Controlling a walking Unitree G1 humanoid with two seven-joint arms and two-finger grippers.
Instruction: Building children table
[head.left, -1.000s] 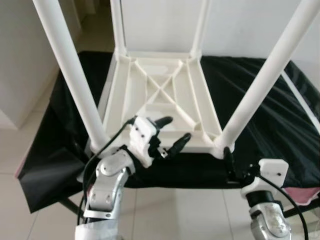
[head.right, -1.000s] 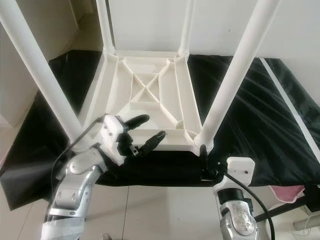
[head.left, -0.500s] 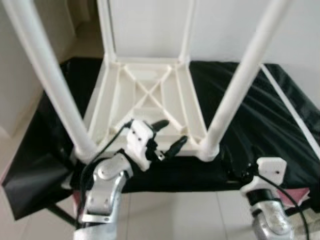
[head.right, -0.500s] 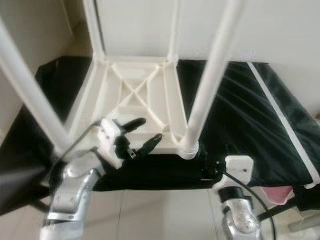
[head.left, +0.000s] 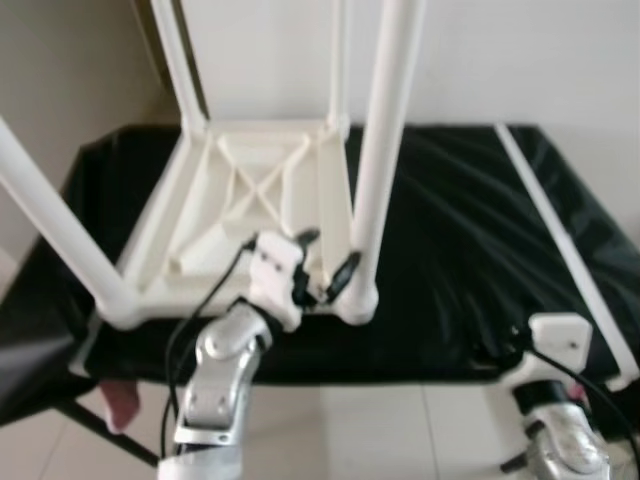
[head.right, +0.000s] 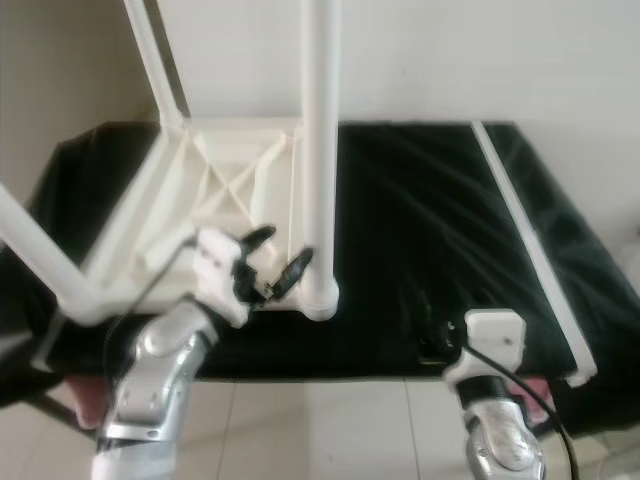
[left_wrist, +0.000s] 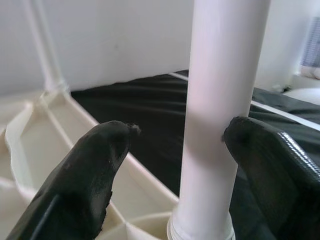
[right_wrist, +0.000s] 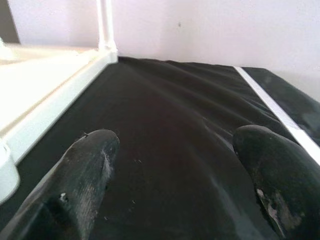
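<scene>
Left gripper (head.left: 322, 268), fingers spread apart, just short of the near white leg (head.left: 383, 140) of the upturned children's table (head.left: 250, 215); in the left wrist view the leg (left_wrist: 222, 115) stands beyond the two fingertips (left_wrist: 102, 160), partly behind one of them. The ribbed underside extends beyond the gripper. Right gripper (right_wrist: 175, 170), fingers apart, holding nothing, hovers over the black cloth (head.right: 430, 230), well apart from the table. A white strip (head.right: 525, 245) crosses the cloth on its right side.

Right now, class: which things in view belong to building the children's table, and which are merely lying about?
Job in hand:
- upturned white plastic table
- its near white tube leg
- left gripper, open beside that leg

Lying about:
- black cloth
- pink item
- right gripper
</scene>
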